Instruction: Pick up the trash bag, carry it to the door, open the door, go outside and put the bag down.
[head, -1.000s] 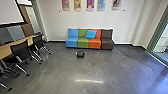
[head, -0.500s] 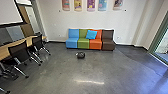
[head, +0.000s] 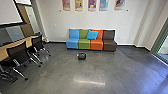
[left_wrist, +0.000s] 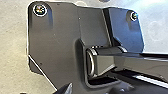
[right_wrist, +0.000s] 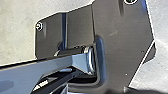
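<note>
"Several black chairs (head: 18, 51) are seen to the left of the sofa (head: 72, 43), drawn up to a light wooden table (head: 5, 53). What is mounted beyond them?"

"A white screen (head: 10, 12) with a dark lower border; it is placed above the table, also left of the sofa."

"And the trash bag (head: 81, 56)?"

"The dark bag is found on the grey floor (head: 57, 72), in front of the sofa and apart from it, roughly before the green seat. It is held by neither gripper."

"How is the sofa itself composed?"

"Of blue, green, orange and brown seats, in that order. A bright blue cushion (head: 92, 35) is leaned against the backrests, where green and orange meet. Colored posters (head: 91, 5) are hung on the wall above the sofa, and a streak of light (head: 90, 82) is reflected by the floor in front of it."

"What is shown to the right of the sofa?"

"Glazing (head: 163, 51) set in a green-grey frame, well apart from the brown seat."

"Are the jaws open or closed?"

"For the left gripper (left_wrist: 44, 91), this cannot be told; nor can it be told for the right gripper (right_wrist: 95, 91)."
</note>
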